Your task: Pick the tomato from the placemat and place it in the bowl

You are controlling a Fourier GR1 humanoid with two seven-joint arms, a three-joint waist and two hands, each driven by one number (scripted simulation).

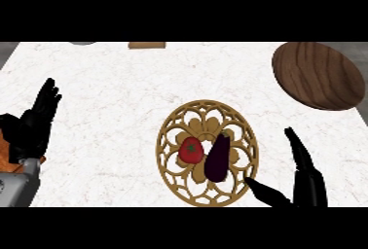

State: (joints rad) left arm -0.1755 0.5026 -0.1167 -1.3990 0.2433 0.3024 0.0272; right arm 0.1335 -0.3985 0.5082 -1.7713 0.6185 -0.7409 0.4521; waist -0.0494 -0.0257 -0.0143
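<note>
A red tomato with a green stem lies on a round gold lattice placemat, left of a dark purple eggplant. The brown wooden bowl sits at the counter's far right. My right hand is open at the placemat's lower right, fingers pointing up and thumb stretched toward the mat's rim, touching neither vegetable. At the left edge my left hand rests open, fingers up, well away from the mat.
The white marbled counter spreads between the mat and the bowl. A tan object and a grey object peek in at the far edge. An orange patch shows at the lower left.
</note>
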